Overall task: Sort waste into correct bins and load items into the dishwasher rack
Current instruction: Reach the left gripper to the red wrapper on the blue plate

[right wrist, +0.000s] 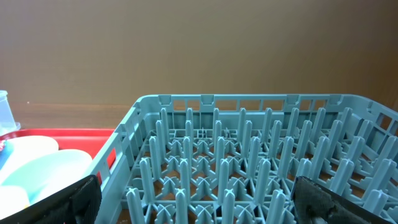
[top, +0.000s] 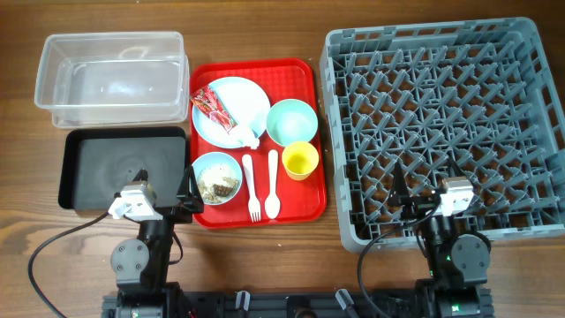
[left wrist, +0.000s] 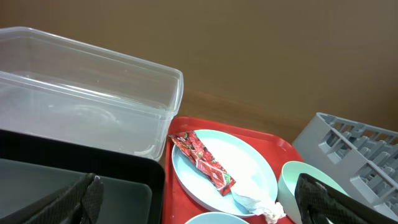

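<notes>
1. The red snack wrapper (top: 210,104) lies on the left part of the pale blue plate (top: 238,95). The crumpled white tissue (top: 248,137) sits at the plate's near edge. Food scraps (top: 217,182) of rice and brown bits fill the near-left bowl (top: 199,168).
2. A second bowl (top: 291,122) stands right of the plate, with the yellow cup (top: 300,160) just in front of it. The white fork (top: 252,187) and spoon (top: 272,184) lie side by side between the scrap bowl and the cup, heads toward the robot.
3. All of these rest on the flat red serving tray (top: 307,201), on the wooden table (top: 265,265).
4. Left of it, the clear container (top: 110,75) sits farther back. The black tray (top: 124,168) sits nearer, just beside it.
5. The grey dishwasher rack (top: 415,34) stands right of the red tray, its wall near the tray's edge.
6. The left gripper (left wrist: 198,183) hangs over the seam of black tray and red tray. Its fingers are spread wide and hold nothing; the plate lies straight ahead.
7. The right gripper (right wrist: 196,183) is likewise released, over the rack's near-left pegs. The rack's wall stands between it and the dishes.
</notes>
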Tool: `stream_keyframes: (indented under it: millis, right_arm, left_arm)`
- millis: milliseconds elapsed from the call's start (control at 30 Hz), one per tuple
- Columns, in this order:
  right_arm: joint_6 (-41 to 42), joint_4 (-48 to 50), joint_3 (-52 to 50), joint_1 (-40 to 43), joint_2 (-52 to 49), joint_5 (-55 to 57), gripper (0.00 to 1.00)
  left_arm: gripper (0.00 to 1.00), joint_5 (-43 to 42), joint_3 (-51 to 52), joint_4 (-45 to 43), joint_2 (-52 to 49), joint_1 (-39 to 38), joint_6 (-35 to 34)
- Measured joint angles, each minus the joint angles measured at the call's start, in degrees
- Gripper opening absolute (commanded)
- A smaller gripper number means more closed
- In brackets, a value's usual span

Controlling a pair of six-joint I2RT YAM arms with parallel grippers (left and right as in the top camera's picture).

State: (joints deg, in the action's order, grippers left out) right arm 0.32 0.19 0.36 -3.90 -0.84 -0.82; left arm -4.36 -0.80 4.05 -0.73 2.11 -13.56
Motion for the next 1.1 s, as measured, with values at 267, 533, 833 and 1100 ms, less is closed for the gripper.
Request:
stream_keyframes:
  millis: [267, 533, 833, 1100]
  right_arm:
    - [0.0, 0.0, 0.0, 0.0, 0.0, 0.0, 1.00]
    - [0.0, 0.0, 0.0, 0.0, 0.0, 0.0, 1.00]
    - [0.0, 0.0, 0.0, 0.0, 0.0, 0.0, 1.00]
    - [0.0, 0.0, 0.0, 0.0, 0.0, 0.3, 1.00]
  left_arm:
    - [1.00, 0.0, 0.0, 0.0, 0.0, 0.0, 0.0]
    - [1.00, 0.0, 0.0, 0.0, 0.0, 0.0, 0.0]
    - [1.00, 0.0, 0.0, 0.0, 0.0, 0.0, 0.0]
    - [1.00, 0.3, 0.0, 0.0, -1.2, 0.0, -0.9]
